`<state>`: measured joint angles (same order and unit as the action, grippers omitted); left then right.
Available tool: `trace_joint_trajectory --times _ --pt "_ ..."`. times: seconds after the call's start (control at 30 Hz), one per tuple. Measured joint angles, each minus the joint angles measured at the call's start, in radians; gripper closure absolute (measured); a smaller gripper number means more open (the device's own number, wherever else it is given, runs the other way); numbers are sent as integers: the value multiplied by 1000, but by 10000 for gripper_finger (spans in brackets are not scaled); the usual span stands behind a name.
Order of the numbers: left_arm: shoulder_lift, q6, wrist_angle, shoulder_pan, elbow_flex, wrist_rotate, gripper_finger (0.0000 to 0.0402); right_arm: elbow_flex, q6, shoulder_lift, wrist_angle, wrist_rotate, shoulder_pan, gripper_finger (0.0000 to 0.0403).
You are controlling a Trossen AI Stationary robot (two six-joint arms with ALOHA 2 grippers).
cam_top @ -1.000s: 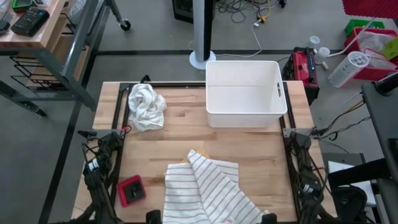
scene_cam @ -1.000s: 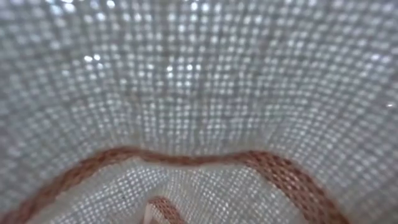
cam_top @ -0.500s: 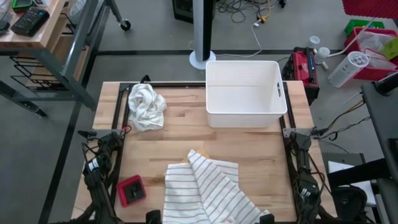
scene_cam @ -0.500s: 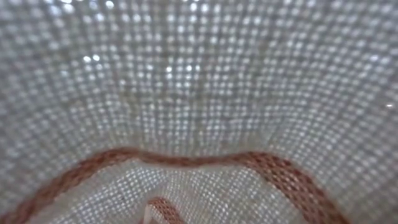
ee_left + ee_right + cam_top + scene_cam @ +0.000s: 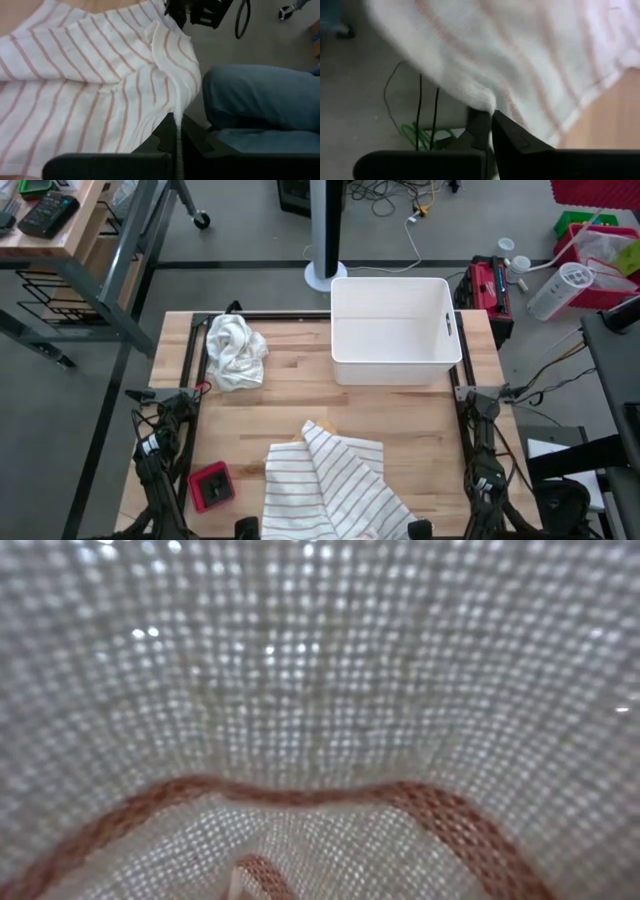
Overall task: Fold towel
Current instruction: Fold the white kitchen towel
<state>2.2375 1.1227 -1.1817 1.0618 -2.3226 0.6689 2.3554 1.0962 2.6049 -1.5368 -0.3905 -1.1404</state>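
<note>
Right tool [image 5: 490, 125] has just snapped closed on the striped towel's [image 5: 335, 485] near hem beside it, left tool [image 5: 177, 137] clamped on the other corner, likely so both can lift that edge over the bench [image 5: 300, 405].

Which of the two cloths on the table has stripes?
The striped towel at the near table edge, lying partly folded, with thin reddish lines. The other, the plain white cloth, sits crumpled at the far left corner.
</note>
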Motion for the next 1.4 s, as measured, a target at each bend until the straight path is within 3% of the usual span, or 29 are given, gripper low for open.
trace_joint_trajectory --times 0.13,0.37,0.53,0.67,0.77,0.9,1.07,1.3,1.4 --pt "-9 -28 -1 0 0 48 401 -2 74 -84 -36 -86 0 401" --pt "-14 -117 -39 -2 -4 93 401 -5 107 -242 -34 -403 -34 402" --pt "-15 -165 -107 -2 -5 104 401 -5 -1 -320 -35 -642 -35 403" --pt "-20 -260 -127 -4 -5 261 401 -4 -121 -374 -29 -881 -26 403" --pt "-46 -358 -98 -11 -5 402 401 -3 -192 -404 -12 -990 -2 403" --pt "-76 -588 6 -21 -6 500 401 -3 -297 -419 66 -1034 34 403" --pt "-77 -844 174 -71 -6 471 401 -4 -455 -415 227 -1031 86 403" --pt "-54 -912 252 -118 -5 396 401 -4 -646 -386 392 -946 111 403" --pt "-45 -972 312 -126 -5 298 401 -4 -714 -361 455 -908 122 403"
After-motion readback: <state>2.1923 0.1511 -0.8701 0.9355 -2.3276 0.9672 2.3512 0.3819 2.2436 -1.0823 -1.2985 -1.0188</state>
